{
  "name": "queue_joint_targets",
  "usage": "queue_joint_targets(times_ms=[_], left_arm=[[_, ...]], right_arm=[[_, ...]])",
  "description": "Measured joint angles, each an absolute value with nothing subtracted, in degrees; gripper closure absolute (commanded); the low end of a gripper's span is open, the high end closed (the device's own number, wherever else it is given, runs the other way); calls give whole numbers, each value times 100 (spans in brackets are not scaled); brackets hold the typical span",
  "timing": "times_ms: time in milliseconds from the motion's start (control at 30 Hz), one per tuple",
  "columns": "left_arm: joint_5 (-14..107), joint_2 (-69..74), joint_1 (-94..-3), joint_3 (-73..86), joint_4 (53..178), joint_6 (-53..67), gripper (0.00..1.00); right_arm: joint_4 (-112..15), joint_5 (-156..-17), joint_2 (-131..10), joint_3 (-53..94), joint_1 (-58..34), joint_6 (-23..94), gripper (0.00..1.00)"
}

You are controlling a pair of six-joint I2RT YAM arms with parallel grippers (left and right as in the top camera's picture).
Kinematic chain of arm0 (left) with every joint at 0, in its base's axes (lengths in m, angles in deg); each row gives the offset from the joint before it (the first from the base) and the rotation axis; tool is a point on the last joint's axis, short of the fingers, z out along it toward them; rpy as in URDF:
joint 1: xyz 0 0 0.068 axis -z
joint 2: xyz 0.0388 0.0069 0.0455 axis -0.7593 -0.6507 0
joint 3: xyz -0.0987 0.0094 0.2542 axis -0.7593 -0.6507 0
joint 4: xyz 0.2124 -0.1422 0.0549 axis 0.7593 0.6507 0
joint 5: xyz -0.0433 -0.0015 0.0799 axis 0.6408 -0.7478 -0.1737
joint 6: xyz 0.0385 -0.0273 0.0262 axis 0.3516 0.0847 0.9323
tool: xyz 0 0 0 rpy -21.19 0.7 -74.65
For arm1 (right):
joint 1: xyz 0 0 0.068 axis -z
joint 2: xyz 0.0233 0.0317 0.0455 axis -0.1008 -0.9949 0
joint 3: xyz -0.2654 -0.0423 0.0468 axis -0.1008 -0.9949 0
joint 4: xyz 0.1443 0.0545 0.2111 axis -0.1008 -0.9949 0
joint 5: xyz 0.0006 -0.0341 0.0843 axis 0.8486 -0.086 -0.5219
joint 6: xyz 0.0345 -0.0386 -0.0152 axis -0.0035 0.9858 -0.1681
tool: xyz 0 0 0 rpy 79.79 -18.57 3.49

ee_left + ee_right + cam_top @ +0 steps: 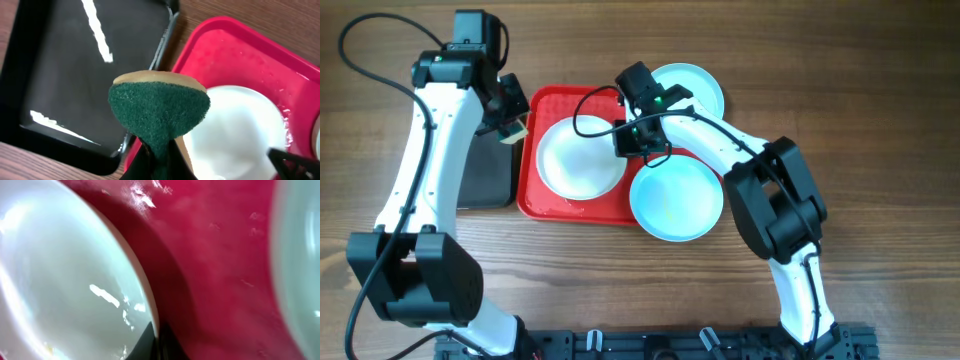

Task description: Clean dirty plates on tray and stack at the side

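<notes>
A cream-white plate (pixel 578 157) lies on the red tray (pixel 547 104). My right gripper (pixel 625 143) is shut beside that plate's right rim; the wrist view shows the rim (pixel 145 287) next to the fingertips (pixel 156 339). My left gripper (pixel 510 128) is shut on a green-and-tan sponge (pixel 159 107) and holds it above the tray's left edge (pixel 200 45). One pale blue plate (pixel 675 198) rests on the tray's front right corner. Another pale blue plate (pixel 692 88) rests on the tray's back right corner, partly under the right arm.
A black tray (pixel 485 170) lies to the left of the red tray; it also shows in the left wrist view (pixel 75 75). Wet spots glisten on the red tray (pixel 215 255). Bare wooden table (pixel 880 120) surrounds everything.
</notes>
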State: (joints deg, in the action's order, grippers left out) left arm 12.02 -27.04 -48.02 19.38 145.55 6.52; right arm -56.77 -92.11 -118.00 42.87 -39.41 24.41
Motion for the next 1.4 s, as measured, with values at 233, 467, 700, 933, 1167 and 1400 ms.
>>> queue_joint_targets(times_ms=[233, 467, 700, 933, 1167, 1400], left_arm=[[1226, -2704, -5156, 1938, 14542, 652, 96], [1268, -2704, -5206, 1938, 14472, 635, 96], [1491, -2704, -5206, 1938, 14140, 497, 96], [1862, -2704, -5206, 1938, 14074, 475, 96], [1961, -2704, -5206, 1938, 14074, 475, 96], [1980, -2704, -5206, 1938, 14074, 475, 96]], right_arm=[[-5771, -7615, -10864, 4285, -4345, 2790, 96], [-5828, -5167, -10416, 4287, -5364, 2887, 96], [-5920, -2901, -10416, 4285, -6175, 2950, 96], [-5634, -1154, -10416, 4285, -6584, 3061, 96], [-5516, -687, -10416, 4285, -6595, 3101, 96], [-5393, -636, -10419, 4285, -6501, 3103, 96]])
